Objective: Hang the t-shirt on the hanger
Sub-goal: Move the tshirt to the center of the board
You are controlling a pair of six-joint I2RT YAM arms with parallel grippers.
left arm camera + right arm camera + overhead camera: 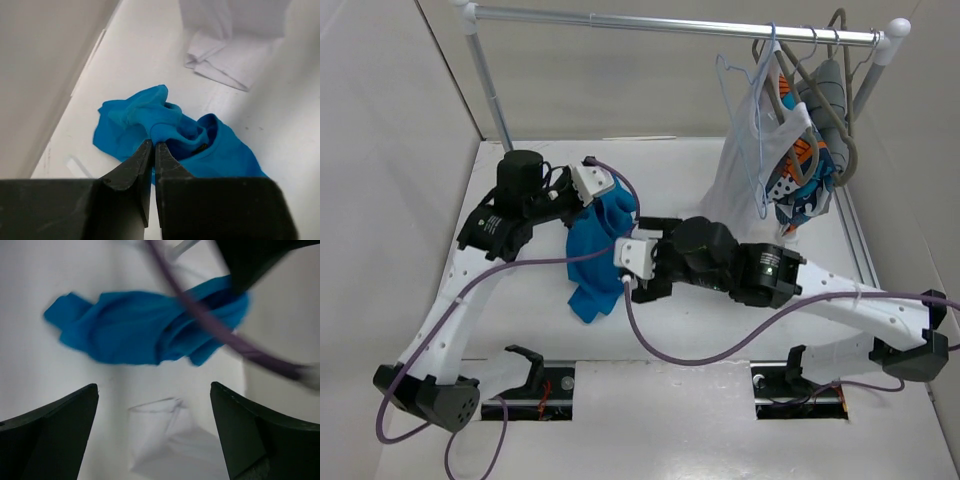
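Left gripper pinches the crumpled t-shirt lying left of centre; right gripper hovers spread just right. Hanger hangs on the far-right rail. Grasping stage; next likely the right gripper grasping the t-shirt too.

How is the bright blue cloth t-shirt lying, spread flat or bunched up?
Bunched up: the bright blue cloth t-shirt is crumpled in folds, one fold pinched in the left gripper.

You've got a plain bright blue t-shirt, white tabletop, white tank top, orange-and-blue patterned garment, grey hangers.
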